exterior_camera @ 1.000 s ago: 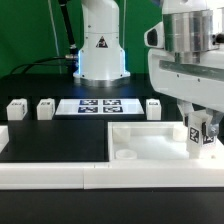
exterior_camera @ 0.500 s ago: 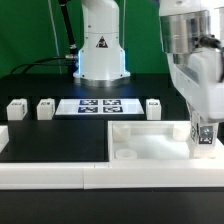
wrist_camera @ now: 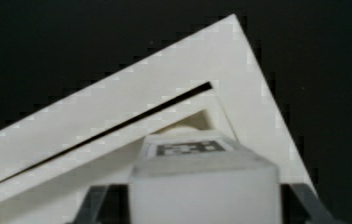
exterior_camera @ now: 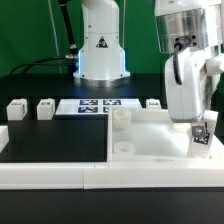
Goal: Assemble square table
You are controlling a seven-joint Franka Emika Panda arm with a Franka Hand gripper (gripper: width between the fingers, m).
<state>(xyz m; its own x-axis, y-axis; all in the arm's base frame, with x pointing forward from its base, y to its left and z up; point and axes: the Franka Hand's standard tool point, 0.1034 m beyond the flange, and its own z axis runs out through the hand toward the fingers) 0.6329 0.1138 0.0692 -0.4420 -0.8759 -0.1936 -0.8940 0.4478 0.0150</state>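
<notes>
Gripping one tagged leg (wrist_camera: 198, 172) (fingers (wrist_camera: 98, 206) clamped on its sides), the gripper (exterior_camera: 200, 136) holds it over the square table (exterior_camera: 150, 146) slab's corner at the exterior view's right. Three loose legs (exterior_camera: 45, 108) flank the marker board (exterior_camera: 95, 105).

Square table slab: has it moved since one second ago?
Yes. The square table slab has shifted: its far corner now sits nearer the marker board, closing the dark gap seen before.
</notes>
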